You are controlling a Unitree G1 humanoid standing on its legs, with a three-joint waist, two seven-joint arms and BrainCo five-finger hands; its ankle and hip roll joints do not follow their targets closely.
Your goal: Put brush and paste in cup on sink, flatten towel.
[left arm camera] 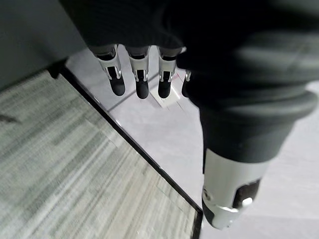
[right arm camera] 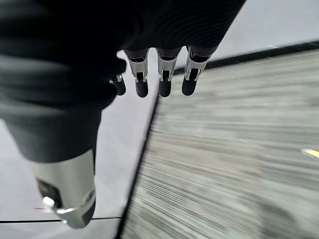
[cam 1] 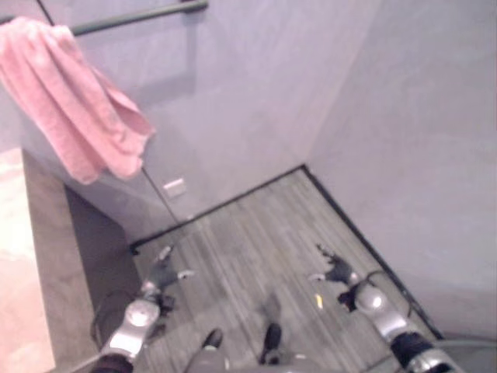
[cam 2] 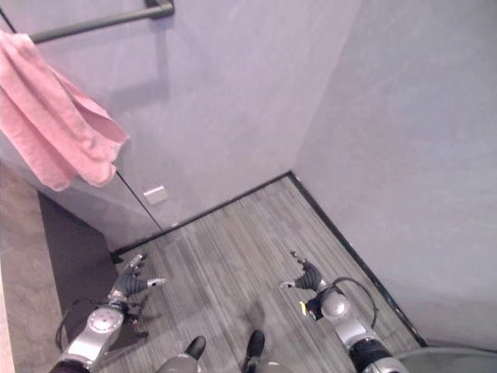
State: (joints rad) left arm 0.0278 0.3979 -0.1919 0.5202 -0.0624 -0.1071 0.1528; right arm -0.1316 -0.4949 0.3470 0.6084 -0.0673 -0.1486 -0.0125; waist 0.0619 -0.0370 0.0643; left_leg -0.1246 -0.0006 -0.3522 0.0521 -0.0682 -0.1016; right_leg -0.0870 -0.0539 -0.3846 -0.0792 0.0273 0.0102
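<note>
Hands hang low over the grey striped floor [cam 1: 256, 249], nearest of all: the left hand [cam 1: 161, 273] near the foot of the counter, the right hand [cam 1: 335, 270] toward the corner on the other side, the two well apart. Each wrist view shows its own fingers straight and relaxed, thumb set apart, with nothing between them; the left fingers [left arm camera: 142, 79] point over the dark strip where floor meets wall, the right fingers [right arm camera: 164, 82] over the same kind of strip. Beside the left arm rises the counter [cam 1: 23, 256], pale on top with a dark front. Farther back, a small pale plate [cam 1: 175, 186] sits low on the grey wall; whether it bears any writing cannot be told. Highest and farthest, the pink towel [cam 1: 74, 109] hangs bunched and crumpled over the end of a dark rail [cam 1: 140, 15] fixed to the wall.
</note>
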